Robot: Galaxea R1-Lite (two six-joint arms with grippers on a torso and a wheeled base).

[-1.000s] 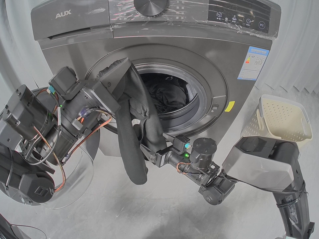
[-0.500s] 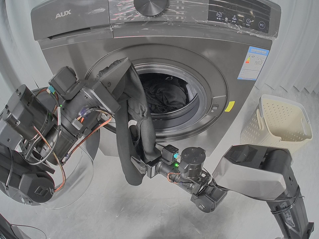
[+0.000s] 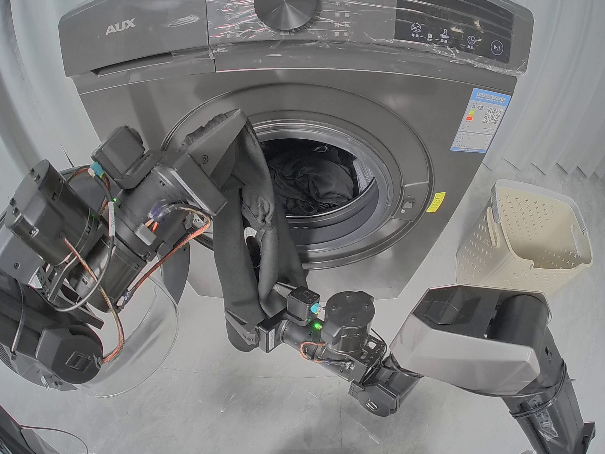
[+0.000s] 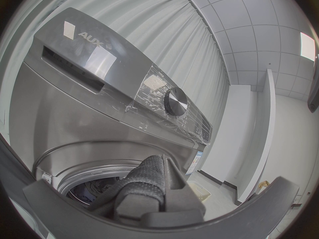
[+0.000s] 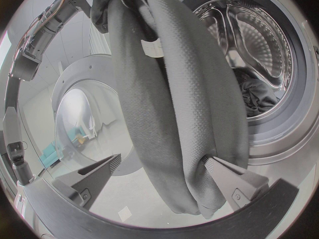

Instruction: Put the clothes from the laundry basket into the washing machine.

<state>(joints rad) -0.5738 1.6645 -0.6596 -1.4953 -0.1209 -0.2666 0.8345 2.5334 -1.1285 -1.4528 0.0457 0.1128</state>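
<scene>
Garment [image 3: 242, 260], dark grey, is hanging doubled over at the left edge of the washing machine [image 3: 353, 83] opening, outside the drum [image 5: 262, 40]. Going L to R: the glass door [image 3: 148, 329] is standing open. Our left gripper [image 3: 230, 127] is clamping the garment's top, up by the opening's rim. Lower down, our right gripper [image 3: 259, 313] is sitting w/ fingers [image 5: 99, 173] spread wide, and the garment's lower part is dangling between them & touching one. More dark clothes [image 3: 312, 184] are lying inside the drum. Laundry basket [image 3: 535, 228] is standing on the floor [image 3: 252, 405], to the machine's R.
</scene>
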